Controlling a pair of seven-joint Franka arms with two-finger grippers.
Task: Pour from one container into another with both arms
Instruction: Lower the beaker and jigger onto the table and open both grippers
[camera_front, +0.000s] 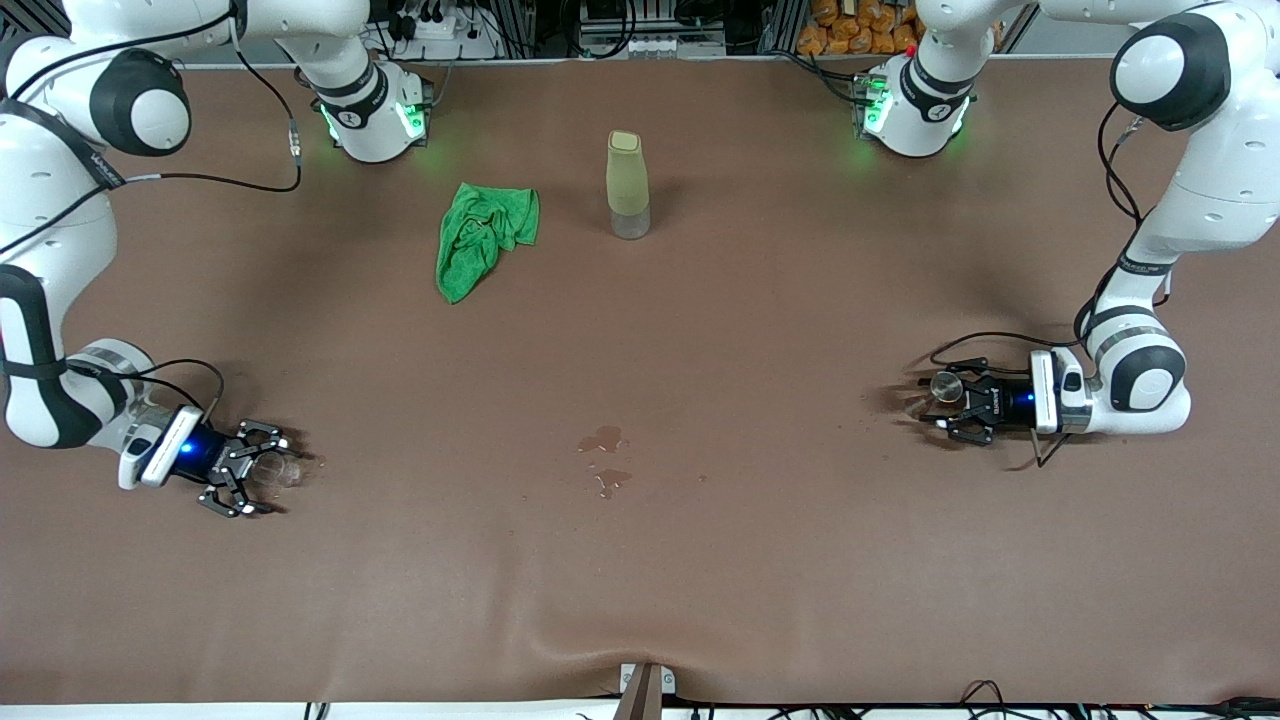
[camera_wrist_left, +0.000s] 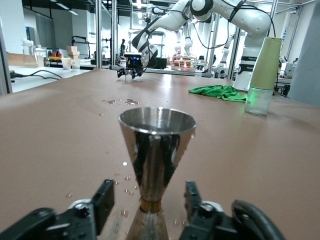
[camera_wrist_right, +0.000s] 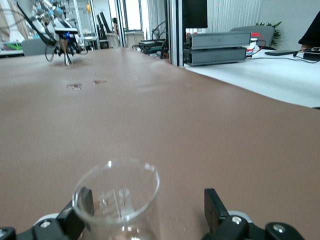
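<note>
The tiny clear glass cup (camera_front: 285, 470) stands upright on the brown table at the right arm's end. My right gripper (camera_front: 262, 472) is low around it and open. In the right wrist view the cup (camera_wrist_right: 117, 200) sits close against one finger (camera_wrist_right: 82, 204), with a wide gap to the other. The steel jigger (camera_front: 946, 386) stands upright at the left arm's end, inside my open left gripper (camera_front: 942, 403). In the left wrist view the jigger (camera_wrist_left: 156, 145) has a gap to the fingers (camera_wrist_left: 104, 200) on both sides.
A tall pale yellow-green bottle (camera_front: 628, 185) and a crumpled green cloth (camera_front: 483, 238) stand nearer the robots' bases. Small puddles (camera_front: 603, 440) lie mid-table between the two grippers. Water drops (camera_wrist_left: 125, 177) dot the table around the jigger.
</note>
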